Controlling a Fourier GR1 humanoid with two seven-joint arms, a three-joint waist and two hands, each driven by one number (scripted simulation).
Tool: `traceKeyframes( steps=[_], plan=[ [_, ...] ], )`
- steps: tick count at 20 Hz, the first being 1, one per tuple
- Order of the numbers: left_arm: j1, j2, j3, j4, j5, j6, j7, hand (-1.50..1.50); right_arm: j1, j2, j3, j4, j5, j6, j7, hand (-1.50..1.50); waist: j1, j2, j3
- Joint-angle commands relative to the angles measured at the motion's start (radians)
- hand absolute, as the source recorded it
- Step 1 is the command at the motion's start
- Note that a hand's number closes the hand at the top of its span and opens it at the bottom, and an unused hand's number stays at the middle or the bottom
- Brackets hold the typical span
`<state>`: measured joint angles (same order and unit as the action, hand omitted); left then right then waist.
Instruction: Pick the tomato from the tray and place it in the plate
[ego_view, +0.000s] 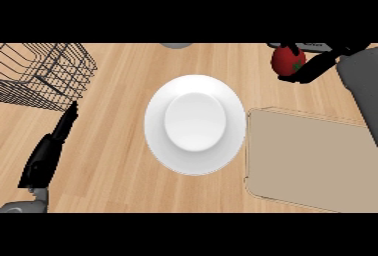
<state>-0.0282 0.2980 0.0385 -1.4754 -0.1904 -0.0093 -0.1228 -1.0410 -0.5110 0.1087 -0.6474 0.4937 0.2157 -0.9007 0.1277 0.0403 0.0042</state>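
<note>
A white plate (195, 124) lies in the middle of the wooden counter. To its right sits a flat beige tray (310, 157) with nothing showing on it. My right hand (314, 66) is raised at the upper right, above the tray's far edge, fingers curled round the red tomato (287, 59). The tomato hangs right of the plate and apart from it. At the lower left my left hand (50, 150) rests with straight fingers pointing up the counter.
A black wire basket (44, 72) stands at the upper left, just beyond my left hand's fingertips. A grey round object (176, 45) peeks in at the top edge. Bare wood lies between plate and basket.
</note>
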Motion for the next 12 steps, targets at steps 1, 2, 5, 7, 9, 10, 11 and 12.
traceKeyframes(
  steps=[1,2,5,7,9,10,11,12],
  plan=[
    [-0.011,-0.021,0.006,0.052,-0.026,0.042,-0.005,0.0,-0.063,0.035,0.011,0.087,-0.018,0.091,-0.187,1.5,-0.042,-0.007,-0.003],
    [-0.019,-0.004,0.018,0.017,-0.009,0.026,0.024,0.0,-0.116,0.043,0.009,0.111,-0.02,0.102,-0.162,1.5,-0.029,-0.009,-0.002],
    [0.038,-0.019,0.024,0.045,-0.012,0.04,-0.034,0.0,-0.131,0.073,0.029,0.131,-0.025,0.126,-0.206,1.5,-0.053,-0.018,-0.004],
    [0.055,-0.013,0.014,-0.004,-0.01,0.025,-0.001,0.0,-0.182,0.121,0.044,0.14,-0.029,0.145,-0.152,1.5,-0.057,-0.025,-0.004],
    [0.043,0.011,0.046,0.015,0.008,0.01,-0.007,0.0,-0.189,0.196,0.056,0.16,-0.032,0.119,-0.125,1.5,-0.067,-0.026,-0.004],
    [0.022,0.007,0.054,0.038,0.007,0.017,0.011,0.0,-0.198,0.179,0.064,0.137,-0.036,0.163,-0.134,1.5,-0.09,-0.031,-0.004],
    [0.0,0.008,0.061,0.075,0.008,0.017,-0.017,0.0,-0.216,0.201,0.06,0.155,-0.049,0.182,-0.109,1.5,-0.092,-0.03,-0.005],
    [0.088,-0.015,0.038,0.018,-0.006,0.032,-0.043,0.0,-0.196,0.206,0.08,0.168,-0.029,0.166,-0.118,1.5,-0.085,-0.032,-0.004]
  ],
)
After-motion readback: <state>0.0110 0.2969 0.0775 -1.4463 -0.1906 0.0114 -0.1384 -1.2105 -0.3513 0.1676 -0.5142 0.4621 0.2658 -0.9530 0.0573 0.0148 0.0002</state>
